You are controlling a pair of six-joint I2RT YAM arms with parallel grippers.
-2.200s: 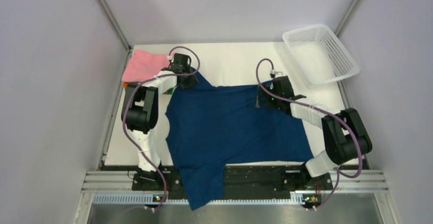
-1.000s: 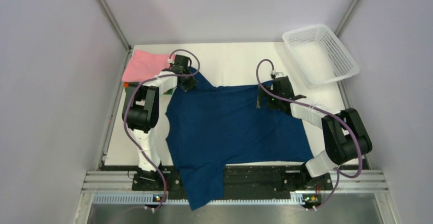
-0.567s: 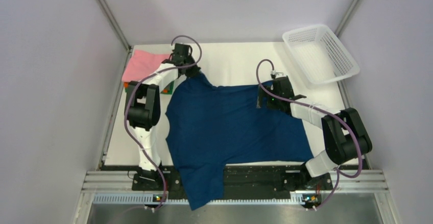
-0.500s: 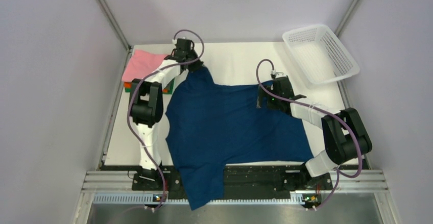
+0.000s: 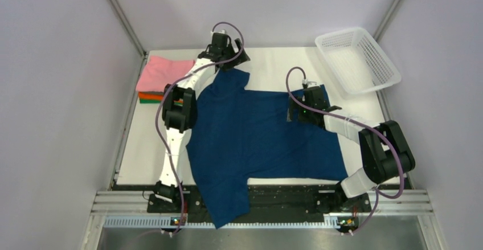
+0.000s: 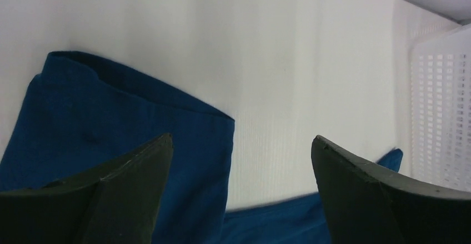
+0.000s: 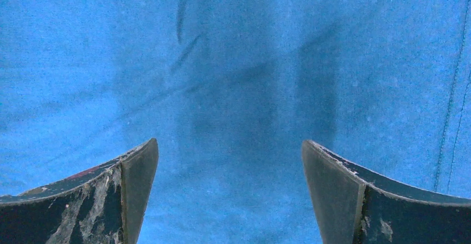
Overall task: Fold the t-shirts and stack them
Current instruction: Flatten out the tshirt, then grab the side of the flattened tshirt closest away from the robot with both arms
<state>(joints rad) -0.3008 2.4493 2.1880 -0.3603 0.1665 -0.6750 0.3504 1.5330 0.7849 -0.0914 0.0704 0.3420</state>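
A navy blue t-shirt (image 5: 256, 136) lies spread on the white table (image 5: 267, 68), one sleeve hanging over the near edge. Its far left sleeve (image 6: 111, 116) lies flat. My left gripper (image 5: 232, 56) hovers open just beyond that sleeve; in the left wrist view (image 6: 241, 144) nothing is between its fingers. My right gripper (image 5: 296, 112) stands open low over the shirt's far right part, and plain navy cloth (image 7: 233, 77) fills the right wrist view under its spread fingers (image 7: 230, 144). Folded pink, orange and green t-shirts (image 5: 162, 76) are stacked at the far left.
A white mesh basket (image 5: 356, 59) stands at the far right corner and also shows at the right edge of the left wrist view (image 6: 439, 116). Grey walls close in the table on both sides. Bare white table lies behind the shirt.
My left gripper carried the sleeve away from the pink stack toward the far middle, then opened and let it go. The sleeve now lies flat. The right arm has not moved.
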